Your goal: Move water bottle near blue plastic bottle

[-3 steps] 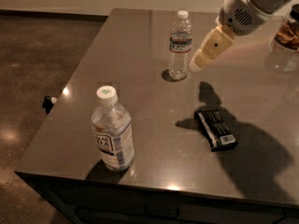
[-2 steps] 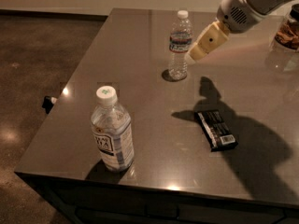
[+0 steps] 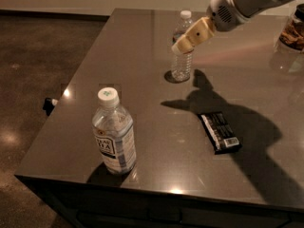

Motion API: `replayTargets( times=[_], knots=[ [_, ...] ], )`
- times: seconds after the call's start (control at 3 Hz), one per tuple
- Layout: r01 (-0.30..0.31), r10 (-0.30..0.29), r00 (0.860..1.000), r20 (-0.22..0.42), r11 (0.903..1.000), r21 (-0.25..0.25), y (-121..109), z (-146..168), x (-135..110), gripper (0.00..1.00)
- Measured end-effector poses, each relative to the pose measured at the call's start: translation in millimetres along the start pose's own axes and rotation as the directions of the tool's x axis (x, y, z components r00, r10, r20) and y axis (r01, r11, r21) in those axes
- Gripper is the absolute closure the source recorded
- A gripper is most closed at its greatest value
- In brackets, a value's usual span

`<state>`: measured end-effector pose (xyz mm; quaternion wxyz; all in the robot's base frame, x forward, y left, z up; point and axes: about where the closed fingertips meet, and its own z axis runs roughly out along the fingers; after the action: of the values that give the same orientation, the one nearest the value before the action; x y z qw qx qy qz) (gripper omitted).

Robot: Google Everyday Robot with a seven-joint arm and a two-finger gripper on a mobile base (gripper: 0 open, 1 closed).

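At the lower left, the blue plastic bottle (image 3: 114, 134) stood near the front edge of the table (image 3: 142, 51), well apart from the water bottle (image 3: 181, 66).
Right of centre a dark snack bar (image 3: 219, 132) lay flat in the arm's shadow. Farther back, at upper centre, the water bottle stood upright with the gripper (image 3: 183, 44) reaching in from the upper right across its shoulder. The gripper stood spread, not pinching the bottle. A jar (image 3: 290, 30) sat at the far right edge.

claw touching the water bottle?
Cannot tell. In the camera view the claw overlaps the upper part of the water bottle, but that single angle shows neither contact nor a gap.
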<state>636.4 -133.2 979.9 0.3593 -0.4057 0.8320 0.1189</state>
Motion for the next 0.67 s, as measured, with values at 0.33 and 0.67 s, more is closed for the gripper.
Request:
replayTargets(
  times=[0.33,0.67],
  knots=[
    [-0.013,0.014,0.999,0.047,0.9997,-0.021,-3,14,-17,0.00],
    [-0.017,0.020,0.997,0.069,0.9991,-0.038,-5,25,-29,0.00]
  ],
)
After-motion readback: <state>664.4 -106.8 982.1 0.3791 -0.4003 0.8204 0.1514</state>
